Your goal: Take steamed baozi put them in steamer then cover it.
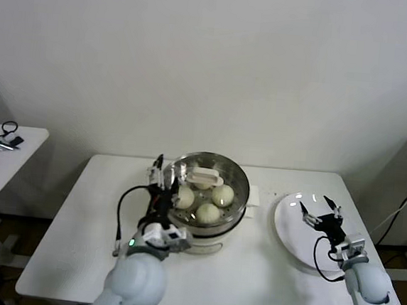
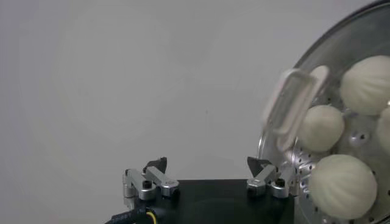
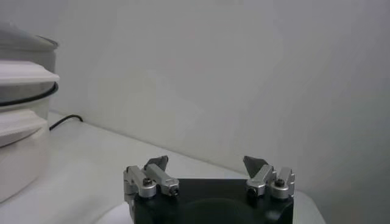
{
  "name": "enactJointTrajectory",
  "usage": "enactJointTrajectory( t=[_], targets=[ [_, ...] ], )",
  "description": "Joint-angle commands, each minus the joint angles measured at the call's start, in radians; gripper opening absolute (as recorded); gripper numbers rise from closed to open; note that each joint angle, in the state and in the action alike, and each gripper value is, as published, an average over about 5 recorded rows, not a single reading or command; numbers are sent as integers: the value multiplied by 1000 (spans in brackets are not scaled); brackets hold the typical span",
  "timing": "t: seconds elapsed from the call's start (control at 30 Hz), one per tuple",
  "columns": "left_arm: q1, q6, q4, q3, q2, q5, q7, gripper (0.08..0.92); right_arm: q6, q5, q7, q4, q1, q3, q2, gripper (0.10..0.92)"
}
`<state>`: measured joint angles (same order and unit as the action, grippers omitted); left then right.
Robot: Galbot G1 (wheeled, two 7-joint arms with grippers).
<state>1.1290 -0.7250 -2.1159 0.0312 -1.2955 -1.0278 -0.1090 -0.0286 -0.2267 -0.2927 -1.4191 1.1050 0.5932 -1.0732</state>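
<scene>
A white table (image 1: 74,241) is seen from the head view, with the steamer (image 1: 212,221) set near its middle — a shiny steel basket on a cream-white pot base. Four steamed baozi (image 1: 222,195) are counted inside the basket, round and cream-white, lying close together on the perforated floor; three are clearly seen in the head view and the fourth is partly hidden under the lid handle. The cover (image 1: 203,175), a clear glass lid with a metal rim and a cream-white rectangular handle, is placed on top of the steamer, and the buns are visible through the glass. The left gripper (image 1: 160,179) is held at the steamer's left side, just beside the rim of the lid, its arm rising from the table's near edge. Its jaws are spread wide and nothing is held between them; in the left wrist view the left gripper (image 2: 207,176) is shown with one fingertip (image 2: 261,168) close against the lid's metal rim, though actual contact cannot be told. A flat white plate (image 1: 289,231) is recorded on the table to the right of the steamer, apart from it. The right gripper (image 1: 321,213) is poised over this plate, jaws likewise spread wide and nothing gripped — in the right wrist view the right gripper (image 3: 207,173) is seen with only white surface and wall beyond its fingers, the steamer standing off to one side. A second white table (image 1: 10,157) is noted at the far left, with small dark items lying on it.
</scene>
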Motion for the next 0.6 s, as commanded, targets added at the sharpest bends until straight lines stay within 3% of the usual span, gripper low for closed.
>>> enactJointTrajectory(
  t=[0.03, 0.2, 0.6],
  targets=[
    [185, 458, -56, 331, -18, 606, 218, 823, 6, -5, -3, -33, 20, 10, -5, 823],
    [275, 635, -1, 455, -57, 768, 248, 823, 8, -1, -23, -64, 52, 24, -14, 823],
    [311, 736, 140, 537, -123, 1013, 239, 823, -11, -13, -21, -133, 93, 42, -52, 823]
  ],
)
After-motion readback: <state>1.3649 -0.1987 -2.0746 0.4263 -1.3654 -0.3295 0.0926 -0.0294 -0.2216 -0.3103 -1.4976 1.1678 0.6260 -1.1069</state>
